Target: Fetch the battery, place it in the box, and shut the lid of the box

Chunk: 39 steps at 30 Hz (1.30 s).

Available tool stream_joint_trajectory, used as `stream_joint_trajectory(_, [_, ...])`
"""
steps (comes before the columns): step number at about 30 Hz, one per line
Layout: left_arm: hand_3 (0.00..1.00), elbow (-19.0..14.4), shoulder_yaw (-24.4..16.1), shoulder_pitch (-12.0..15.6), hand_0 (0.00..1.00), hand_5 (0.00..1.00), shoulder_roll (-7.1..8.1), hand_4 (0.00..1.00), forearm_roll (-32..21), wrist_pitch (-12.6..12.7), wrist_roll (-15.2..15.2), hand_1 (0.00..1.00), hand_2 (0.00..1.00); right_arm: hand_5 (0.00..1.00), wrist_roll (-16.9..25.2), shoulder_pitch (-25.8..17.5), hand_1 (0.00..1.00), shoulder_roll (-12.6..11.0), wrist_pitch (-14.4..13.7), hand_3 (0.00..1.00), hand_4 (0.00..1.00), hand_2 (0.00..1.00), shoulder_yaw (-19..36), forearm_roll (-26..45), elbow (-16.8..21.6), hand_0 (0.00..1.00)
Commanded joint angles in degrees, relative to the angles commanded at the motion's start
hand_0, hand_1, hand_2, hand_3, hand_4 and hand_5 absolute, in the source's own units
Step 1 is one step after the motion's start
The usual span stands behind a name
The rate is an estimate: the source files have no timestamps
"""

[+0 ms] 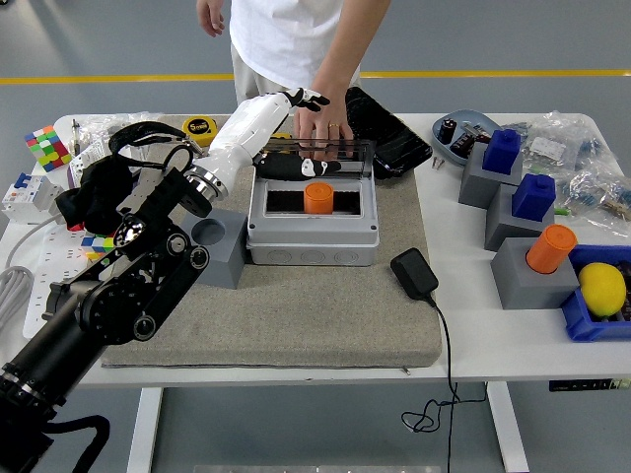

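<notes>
The grey box (312,239) stands on the mat with an orange battery (317,197) upright inside it. Its clear lid (340,158) stands open at the far side, and a person's hand (322,123) rests on the lid's top edge. My left hand (288,110) is raised above the box's far left corner, beside the person's hand. Its fingers (308,97) are spread behind the lid's top and the thumb (296,167) hangs lower at the lid. It holds nothing.
A grey block (219,246) with a round hole stands left of the box. A black charger (414,273) and its cable lie to the right. Blue-topped grey blocks (513,192), an orange cylinder (549,246) and a lemon (601,288) fill the right side. A tape measure (200,130) lies far left.
</notes>
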Motion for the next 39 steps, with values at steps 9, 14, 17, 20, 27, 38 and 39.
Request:
stream_joint_trajectory(9, [0.771, 2.2, 1.6, 0.2, 0.716, 0.476, 0.75, 0.998, 0.9, -2.8, 3.3, 0.767, 0.759, 0.470, 0.1, 0.1, 0.642, 0.0, 0.0, 0.559, 0.983, 0.670, -0.4, 0.4, 0.0, 0.644])
stream_joint_trajectory(14, [0.757, 0.1, 2.1, 0.9, 0.608, 0.479, 1.60, 0.998, 0.2, -3.5, 4.4, 0.707, 0.716, 0.469, 0.2, -0.1, 0.641, -0.1, -0.1, 0.559, 0.983, 0.669, -0.3, 0.4, 0.0, 0.644])
stream_joint_trajectory(17, [0.757, -1.4, 1.8, 1.7, 0.608, 0.479, 1.58, 0.998, 0.3, -4.2, 5.5, 0.707, 0.716, 0.469, 0.2, -0.2, 0.641, -0.1, -0.1, 0.559, 0.983, 0.669, -0.2, 0.3, 0.0, 0.644])
stream_joint_trajectory(20, [0.750, -2.8, 1.9, 2.5, 0.542, 0.483, 1.62, 0.998, -0.1, -4.8, 6.3, 0.668, 0.691, 0.469, 0.2, -0.2, 0.641, -0.1, -0.1, 0.558, 0.982, 0.669, -0.3, 0.4, 0.0, 0.644])
stream_joint_trajectory(27, [0.728, -8.2, 3.8, 4.6, 0.467, 0.510, 2.68, 0.998, -2.4, -6.2, 8.8, 0.623, 0.661, 0.468, 0.3, -0.1, 0.641, -0.2, -0.1, 0.559, 0.982, 0.669, -0.7, 0.6, 0.0, 0.644])
stream_joint_trajectory(38, [0.708, -13.4, 7.6, 7.8, 0.431, 0.522, 4.55, 0.998, -6.5, -7.6, 11.0, 0.600, 0.648, 0.468, 0.6, -0.2, 0.641, -0.2, -0.1, 0.558, 0.982, 0.669, -1.2, 1.3, 0.0, 0.644])
stream_joint_trajectory(39, [0.708, -13.9, 7.9, 8.1, 0.431, 0.522, 4.86, 0.998, -6.8, -7.6, 11.1, 0.600, 0.648, 0.468, 0.8, -0.2, 0.641, -0.1, -0.1, 0.558, 0.982, 0.669, -1.6, 2.0, 0.0, 0.644])
